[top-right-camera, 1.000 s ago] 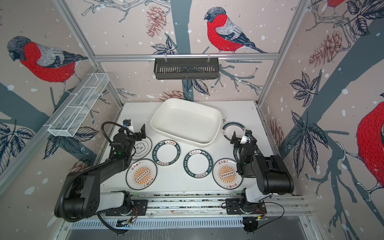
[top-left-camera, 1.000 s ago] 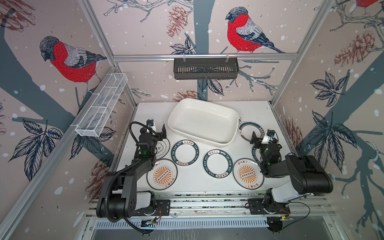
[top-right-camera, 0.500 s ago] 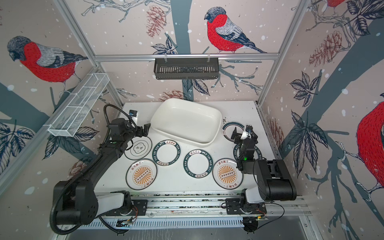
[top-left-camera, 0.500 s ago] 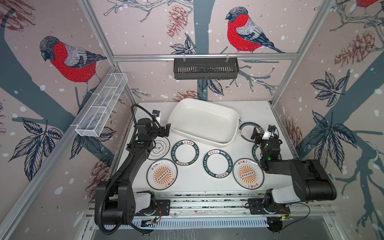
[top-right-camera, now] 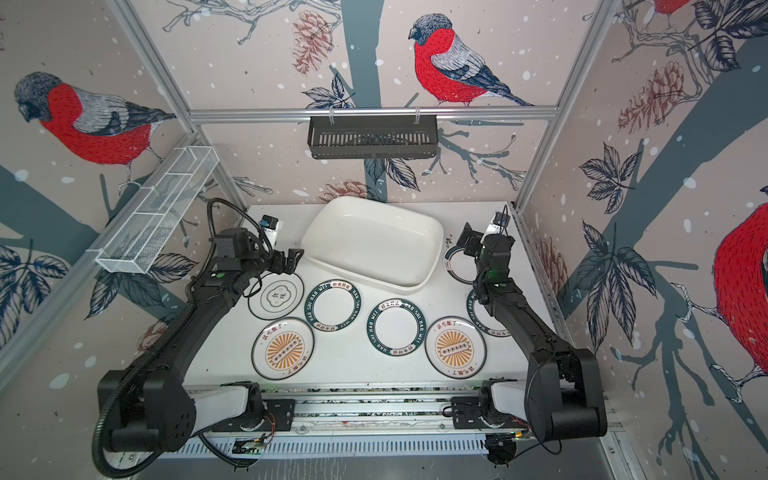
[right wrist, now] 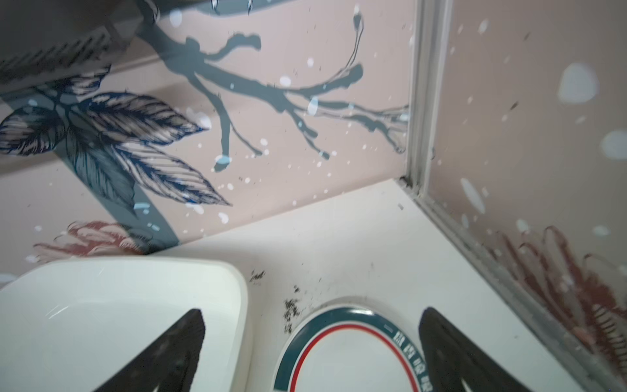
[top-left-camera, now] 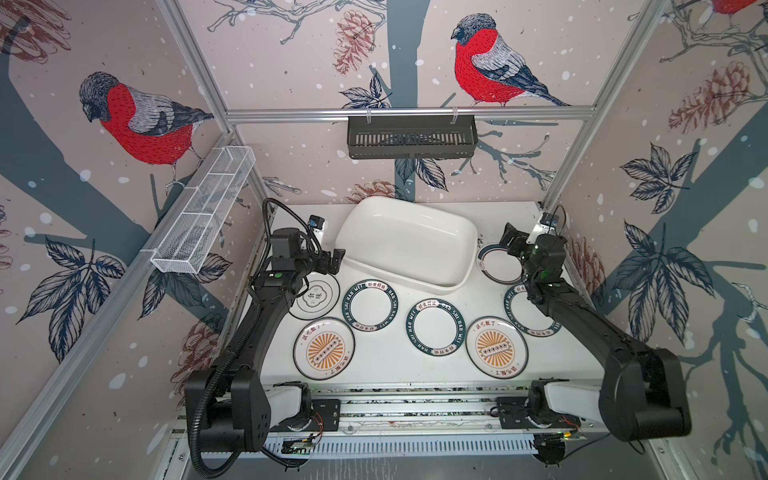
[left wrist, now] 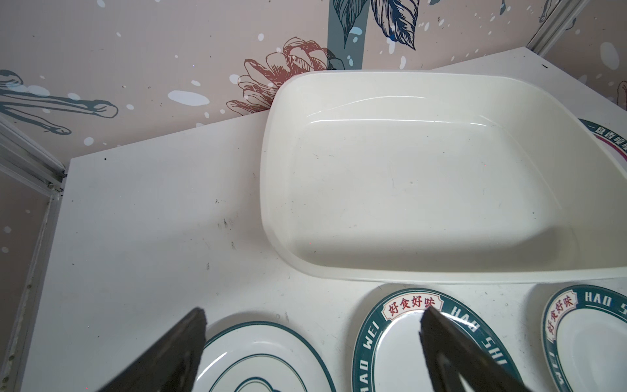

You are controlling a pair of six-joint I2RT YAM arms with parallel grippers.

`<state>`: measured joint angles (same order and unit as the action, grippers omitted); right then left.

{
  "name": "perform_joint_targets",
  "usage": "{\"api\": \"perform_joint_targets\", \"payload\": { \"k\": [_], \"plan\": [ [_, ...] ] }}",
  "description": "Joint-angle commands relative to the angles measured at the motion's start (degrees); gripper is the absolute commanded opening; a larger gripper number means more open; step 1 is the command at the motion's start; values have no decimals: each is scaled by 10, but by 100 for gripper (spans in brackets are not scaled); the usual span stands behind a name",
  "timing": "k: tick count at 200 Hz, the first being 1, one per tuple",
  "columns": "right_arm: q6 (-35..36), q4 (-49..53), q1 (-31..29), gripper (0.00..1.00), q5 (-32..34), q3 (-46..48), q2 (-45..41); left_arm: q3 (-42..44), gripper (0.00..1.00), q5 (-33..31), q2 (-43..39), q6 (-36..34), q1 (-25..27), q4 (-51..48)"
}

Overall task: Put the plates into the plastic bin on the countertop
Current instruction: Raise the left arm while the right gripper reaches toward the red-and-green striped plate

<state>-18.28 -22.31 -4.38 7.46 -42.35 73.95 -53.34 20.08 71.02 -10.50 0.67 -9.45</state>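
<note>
Fingers (left wrist: 176, 353) of the left gripper (left wrist: 312, 310) are standing wide apart and gripping nothing in the left wrist view. They are bracketing the quatrefoil plate (left wrist: 261, 356) and a lettered plate (left wrist: 390, 346) along the bottom edge. The plastic bin (left wrist: 424, 190) is filling the right half, empty.

In the right wrist view the right gripper (right wrist: 312, 311) is gaping just as wide, also empty. It is pointing at a red-ringed plate (right wrist: 346, 366) at bottom centre, with the bin's corner showing at lower left.

In both top views seven plates (top-left-camera: 441, 328) are lying on the countertop (top-left-camera: 386, 370) in the lower middle, none inside the bin sitting just above them. Only these views are showing the sunburst plates (top-left-camera: 324, 348) and a partly covered plate (top-left-camera: 518, 311) under the right arm (top-left-camera: 582, 324). Only the wrist views are showing the finger gaps head-on.

My judgement of the risk: flat plates are offering little edge, so a finger could be skidding off a rim and shoving the plate into a neighbour or the bin wall.
</note>
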Motion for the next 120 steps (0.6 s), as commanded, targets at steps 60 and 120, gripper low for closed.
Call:
{"api": "perform_joint_targets", "payload": {
  "k": [60,120],
  "plan": [
    [-128,217,50,100,-187,-89,49,-15,98,114,3,-47,10,-81],
    [-188,250,60,100,-317,-63,70,-22,98,117,14,-53,25,-94]
  ]
}}
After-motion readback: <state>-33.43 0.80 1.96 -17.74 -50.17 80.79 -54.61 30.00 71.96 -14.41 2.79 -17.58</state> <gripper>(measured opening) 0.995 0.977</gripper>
